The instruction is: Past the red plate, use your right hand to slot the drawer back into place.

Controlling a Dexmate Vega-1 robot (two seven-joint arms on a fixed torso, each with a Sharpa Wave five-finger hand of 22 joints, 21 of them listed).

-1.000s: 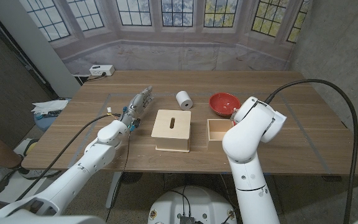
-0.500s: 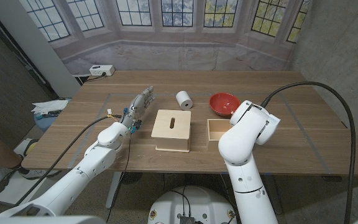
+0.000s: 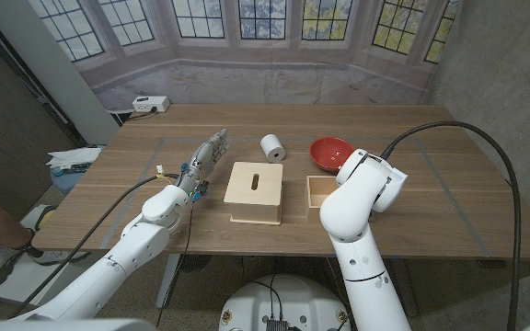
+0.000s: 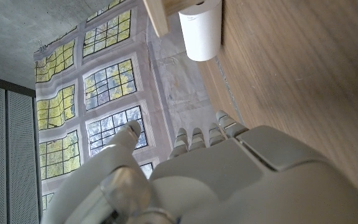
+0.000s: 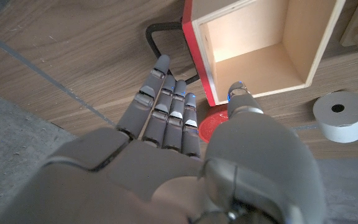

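Two robot hands, both empty with fingers straight: the right robot hand [image 5: 166, 118] lines up beside the pulled-out drawer [image 5: 263, 43] near the red plate [image 3: 331, 152]; the left robot hand [image 3: 205, 156] waits apart.

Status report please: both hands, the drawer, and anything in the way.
Right hand open, fingers straight, beside the drawer's red front, holding nothing. Left hand idle, open. Drawer out of the wooden box, empty. Red plate just behind the drawer; paper roll clear.
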